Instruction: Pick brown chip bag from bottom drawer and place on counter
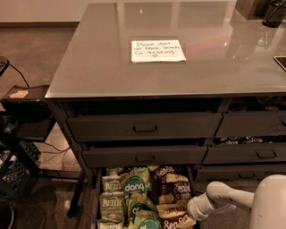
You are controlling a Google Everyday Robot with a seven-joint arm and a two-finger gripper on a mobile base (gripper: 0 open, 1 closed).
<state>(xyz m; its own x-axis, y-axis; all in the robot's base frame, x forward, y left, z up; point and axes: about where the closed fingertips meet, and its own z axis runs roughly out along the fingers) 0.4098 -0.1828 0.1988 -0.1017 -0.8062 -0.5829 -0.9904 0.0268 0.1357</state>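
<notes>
The bottom drawer is pulled open below the counter, which carries a white handwritten note. The drawer holds several snack bags. Brown chip bags with "Sea Salt" lettering lie on its right side, one at the front and others behind it. Green "dang" bags and pale "Kettle" bags fill the left side. My gripper, on the white arm coming in from the lower right, is down at the right edge of the front brown chip bag. Its tip is just above the picture's bottom edge.
Two handled drawers stand slightly open above the bottom drawer, with more drawers to the right. A black crate and a low dark stand are on the left, with cables on the floor. Dark objects sit on the counter's far right.
</notes>
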